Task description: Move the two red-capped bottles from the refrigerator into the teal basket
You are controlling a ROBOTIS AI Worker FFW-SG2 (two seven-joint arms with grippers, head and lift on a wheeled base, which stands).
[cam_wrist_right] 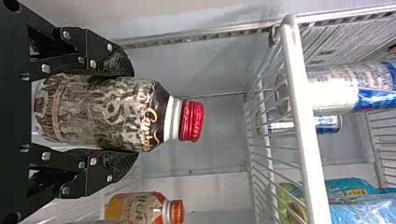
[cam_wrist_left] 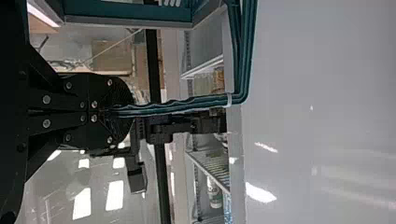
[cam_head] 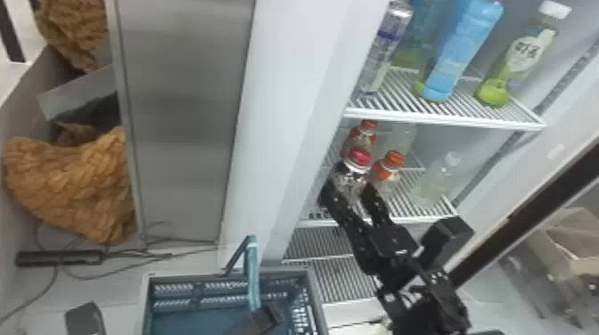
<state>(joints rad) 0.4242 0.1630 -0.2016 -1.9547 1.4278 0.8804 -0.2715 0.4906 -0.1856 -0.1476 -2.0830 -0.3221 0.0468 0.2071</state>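
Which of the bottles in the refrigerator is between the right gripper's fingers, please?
The dark-patterned bottle with the deep-red cap: the right gripper flanks it, while the orange-capped bottle stands outside.

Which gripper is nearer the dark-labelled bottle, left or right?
Right: the right gripper is closed around that bottle; the left gripper is farther off, on the basket's handle.

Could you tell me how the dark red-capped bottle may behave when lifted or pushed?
The bottle will probably be stiff, its visible wall showing no dent. Its round side might turn in the right tool. Taller than wide, it could tip if pushed near its cap.
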